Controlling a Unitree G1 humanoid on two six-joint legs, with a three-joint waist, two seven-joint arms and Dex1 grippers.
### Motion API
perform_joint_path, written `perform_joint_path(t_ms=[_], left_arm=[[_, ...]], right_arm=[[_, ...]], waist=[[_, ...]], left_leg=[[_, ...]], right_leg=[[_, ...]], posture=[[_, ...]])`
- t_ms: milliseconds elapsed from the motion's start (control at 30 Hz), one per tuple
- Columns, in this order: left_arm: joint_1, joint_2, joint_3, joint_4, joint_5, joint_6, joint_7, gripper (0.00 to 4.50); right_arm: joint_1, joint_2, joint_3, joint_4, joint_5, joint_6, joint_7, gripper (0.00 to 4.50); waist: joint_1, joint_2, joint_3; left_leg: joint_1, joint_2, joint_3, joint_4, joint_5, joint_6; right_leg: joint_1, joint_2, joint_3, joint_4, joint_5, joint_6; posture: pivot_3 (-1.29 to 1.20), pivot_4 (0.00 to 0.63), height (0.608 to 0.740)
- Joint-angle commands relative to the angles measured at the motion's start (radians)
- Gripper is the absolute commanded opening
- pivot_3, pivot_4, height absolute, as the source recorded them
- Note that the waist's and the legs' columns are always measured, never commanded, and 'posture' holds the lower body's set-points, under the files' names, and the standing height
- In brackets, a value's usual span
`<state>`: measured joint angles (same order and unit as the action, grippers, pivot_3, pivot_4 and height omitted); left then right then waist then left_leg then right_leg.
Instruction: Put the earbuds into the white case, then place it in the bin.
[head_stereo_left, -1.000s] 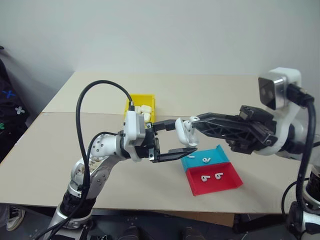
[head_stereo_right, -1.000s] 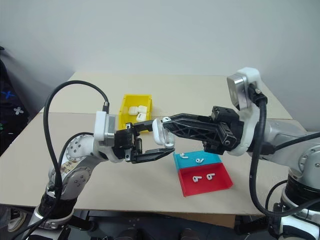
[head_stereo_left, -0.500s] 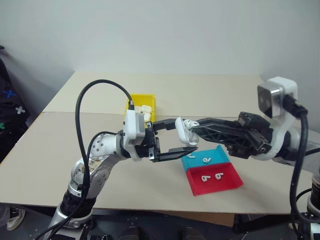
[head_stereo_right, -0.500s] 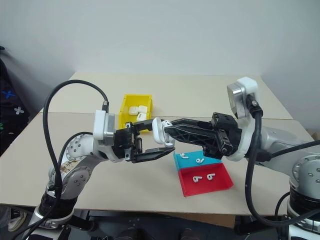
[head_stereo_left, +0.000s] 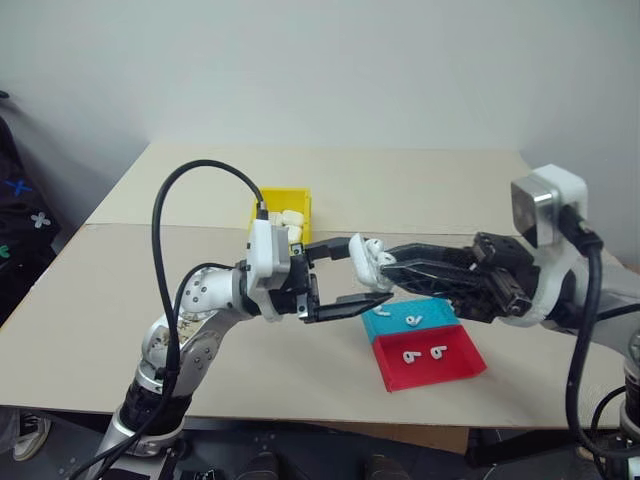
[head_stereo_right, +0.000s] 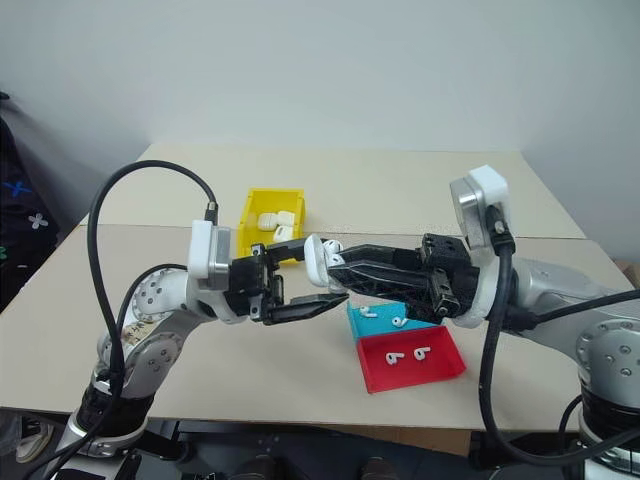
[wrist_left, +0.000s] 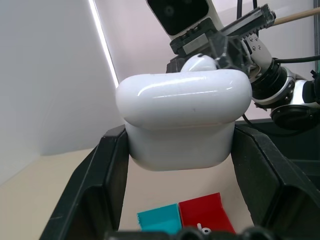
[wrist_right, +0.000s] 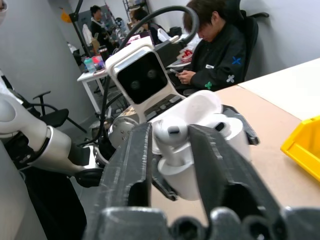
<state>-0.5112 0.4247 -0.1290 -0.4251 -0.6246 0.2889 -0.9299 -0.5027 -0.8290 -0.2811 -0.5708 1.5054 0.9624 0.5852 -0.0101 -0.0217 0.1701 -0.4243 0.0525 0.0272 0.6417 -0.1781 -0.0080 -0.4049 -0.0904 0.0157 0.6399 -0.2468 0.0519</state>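
My left gripper (head_stereo_left: 370, 276) is shut on the white case (head_stereo_left: 364, 262), held above the table with its lid open; in the left wrist view the case (wrist_left: 182, 117) sits clamped between both fingers. My right gripper (head_stereo_left: 392, 262) reaches in from the right to the case's open top. An earbud (wrist_right: 170, 134) stands at that opening with its stem down towards the case. The yellow bin (head_stereo_left: 268, 205) stands behind the left arm on the table.
Several white cases (head_stereo_left: 291, 218) lie in the bin. A blue-and-red tray (head_stereo_left: 455, 368) under the right arm holds loose earbuds (head_stereo_left: 412, 320). The tan table has bare room on the left and at the back. A seated person (wrist_right: 220, 55) shows in the right wrist view.
My right wrist has rolled and that arm has sunk slightly, keeping the earbud at the case's opening. The left arm and the case have stayed still.
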Motion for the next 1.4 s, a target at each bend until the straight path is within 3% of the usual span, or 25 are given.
perform_joint_path(t_ms=[33,233,500,633,700,833,1067,1400], left_arm=[[-0.024,-0.005,0.019,-0.03,-0.007,-0.016,-0.002,2.77],[-0.015,-0.004,0.015,-0.025,0.003,-0.022,-0.011,2.77],[-0.028,-0.013,-0.001,0.016,0.036,-0.036,-0.039,2.77],[-0.07,-0.021,-0.028,0.058,0.066,-0.035,-0.057,2.77],[-0.092,-0.019,-0.045,0.077,0.095,-0.03,-0.056,2.77],[-0.125,-0.023,-0.068,0.098,0.128,0.005,-0.037,2.77],[-0.132,-0.036,-0.107,0.164,0.221,-0.043,-0.04,2.77],[-0.13,-0.058,-0.102,0.178,0.25,-0.046,-0.034,2.77]], right_arm=[[0.008,-0.015,0.006,-0.024,-0.027,-0.025,0.005,1.9],[0.028,-0.039,-0.012,-0.033,-0.05,-0.041,0.046,1.9],[0.002,-0.175,-0.077,0.063,-0.211,-0.106,0.254,1.9],[-0.225,-0.222,0.056,0.169,-0.3,-0.098,0.394,1.73],[-0.337,-0.21,0.126,0.206,-0.349,-0.099,0.454,1.34],[-0.53,-0.132,0.282,0.3,-0.435,-0.049,0.509,0.09],[-0.642,-0.06,0.42,0.322,-0.613,-0.093,0.619,0.04],[-0.613,-0.042,0.549,0.287,-0.897,-0.234,0.682,0.04]], waist=[[0.001,0.0,0.0],[0.001,0.0,0.0],[0.008,0.0,0.0],[0.002,0.0,0.0],[-0.002,0.001,0.0],[-0.004,0.0,0.0],[0.003,0.0,0.0],[0.007,0.001,0.0]], left_leg=[[0.0,0.0,0.0,0.0,0.0,0.0],[0.0,0.0,0.0,0.0,0.0,0.0],[0.0,0.0,0.0,0.0,0.0,0.0],[0.0,0.0,0.001,0.0,0.0,0.0],[0.0,0.001,0.001,0.0,0.0,0.0],[0.0,0.0,0.001,-0.001,0.0,0.001],[-0.004,-0.001,0.001,-0.001,-0.001,0.001],[-0.006,0.0,0.001,-0.001,0.0,0.001]], right_leg=[[0.0,0.0,0.0,0.0,0.0,0.0],[0.0,0.0,0.0,0.0,0.0,0.0],[0.0,0.0,0.0,-0.001,0.0,0.0],[-0.001,0.0,0.001,-0.001,0.0,-0.001],[-0.001,0.0,0.0,-0.001,-0.001,-0.001],[-0.002,0.0,0.0,-0.001,0.0,0.0],[-0.005,-0.001,0.0,-0.001,0.003,-0.005],[-0.008,0.0,0.0,0.001,0.004,-0.006]], posture=[[0.0,0.15,0.74],[0.0,0.15,0.74],[0.0,0.15,0.74],[0.0,0.15,0.74],[0.0,0.15,0.74],[0.0,0.15,0.74],[0.0,0.15,0.74],[0.0,0.15,0.74]])
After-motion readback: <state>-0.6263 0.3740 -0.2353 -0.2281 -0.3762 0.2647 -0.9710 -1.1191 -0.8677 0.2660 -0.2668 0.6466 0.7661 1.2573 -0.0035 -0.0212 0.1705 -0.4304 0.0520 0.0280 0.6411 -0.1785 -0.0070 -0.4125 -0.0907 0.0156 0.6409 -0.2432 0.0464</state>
